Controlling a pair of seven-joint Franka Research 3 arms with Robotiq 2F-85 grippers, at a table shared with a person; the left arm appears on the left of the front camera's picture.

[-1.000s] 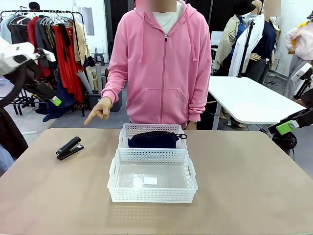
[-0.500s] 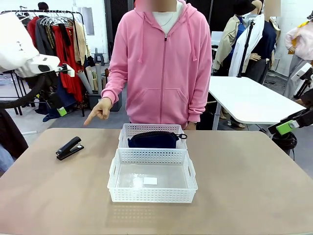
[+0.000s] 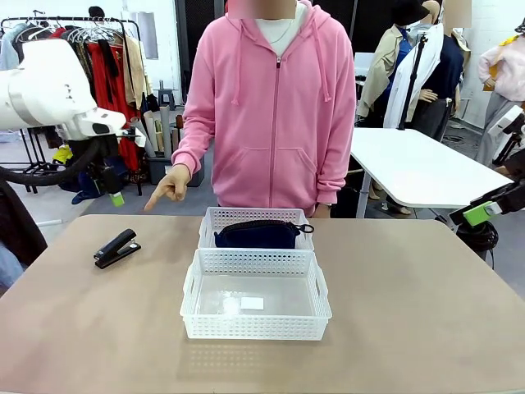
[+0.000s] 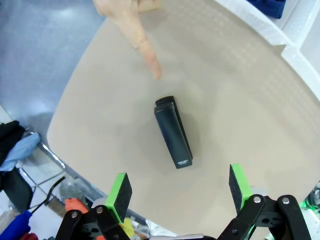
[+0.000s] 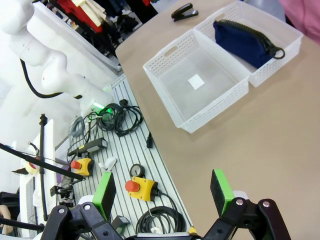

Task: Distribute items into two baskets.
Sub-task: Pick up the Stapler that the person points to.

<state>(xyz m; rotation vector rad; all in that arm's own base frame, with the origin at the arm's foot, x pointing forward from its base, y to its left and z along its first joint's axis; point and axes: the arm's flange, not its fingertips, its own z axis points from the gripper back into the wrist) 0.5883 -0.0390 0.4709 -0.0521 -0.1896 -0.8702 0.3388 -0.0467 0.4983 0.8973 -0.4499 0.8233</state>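
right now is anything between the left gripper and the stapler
Nothing visible. The left gripper hangs open above the stapler, which lies alone on the table. The person's hand points at it from the far side, its fingertip short of the stapler, not over it.

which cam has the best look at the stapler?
Left wrist view: the stapler lies large and unobstructed, seen from above. Front view shows it small, side-on, at left; right wrist view shows it tiny near the top edge.
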